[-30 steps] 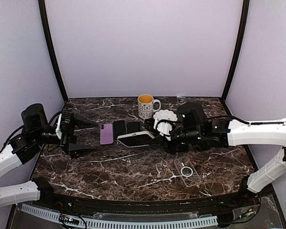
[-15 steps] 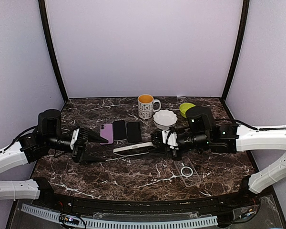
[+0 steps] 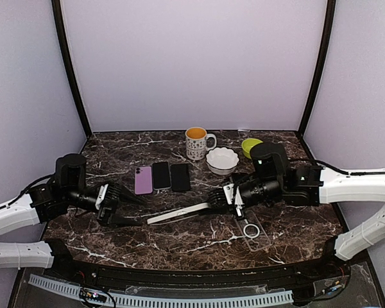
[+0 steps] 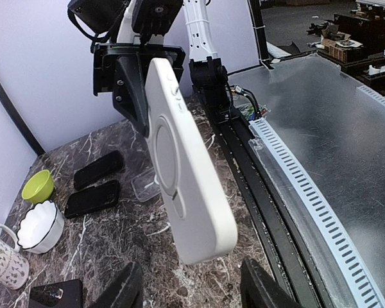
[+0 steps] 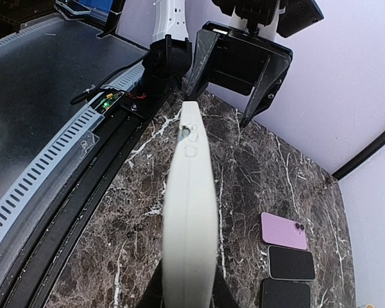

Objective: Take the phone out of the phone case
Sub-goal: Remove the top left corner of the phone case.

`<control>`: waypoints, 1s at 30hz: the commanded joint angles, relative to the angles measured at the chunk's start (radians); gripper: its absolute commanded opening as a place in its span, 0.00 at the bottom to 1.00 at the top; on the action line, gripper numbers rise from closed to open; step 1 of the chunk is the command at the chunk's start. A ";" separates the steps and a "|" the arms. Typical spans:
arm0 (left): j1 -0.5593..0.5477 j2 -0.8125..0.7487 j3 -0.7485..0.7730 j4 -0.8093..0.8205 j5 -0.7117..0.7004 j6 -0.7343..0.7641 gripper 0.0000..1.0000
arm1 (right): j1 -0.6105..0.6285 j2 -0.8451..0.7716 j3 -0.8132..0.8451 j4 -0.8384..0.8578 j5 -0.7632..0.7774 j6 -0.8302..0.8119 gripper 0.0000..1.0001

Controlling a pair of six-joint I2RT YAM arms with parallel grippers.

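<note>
Right fingers (image 3: 217,199) clamp the white phone case (image 3: 179,213); left fingers (image 3: 123,221) stand parted. Five phones (image 3: 161,174), two bowls (image 3: 222,159), one mug (image 3: 196,144).

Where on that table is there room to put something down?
Bare marble: back left, between the mug and the table's left edge; and the front strip, between the clear case and the left gripper. Crowded: the bowls and phones behind, and mid-table where the right gripper holds the white phone case.

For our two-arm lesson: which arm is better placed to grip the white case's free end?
Left. The left gripper is open at the free end of the white case; the right gripper holds its other end.
</note>
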 commanded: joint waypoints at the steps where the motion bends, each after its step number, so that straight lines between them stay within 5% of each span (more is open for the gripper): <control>1: -0.009 -0.007 -0.022 0.034 0.069 0.002 0.54 | 0.013 0.006 0.068 0.071 -0.038 -0.021 0.00; 30: -0.037 0.027 -0.044 0.090 0.145 -0.043 0.36 | 0.021 0.080 0.147 0.053 -0.061 -0.073 0.00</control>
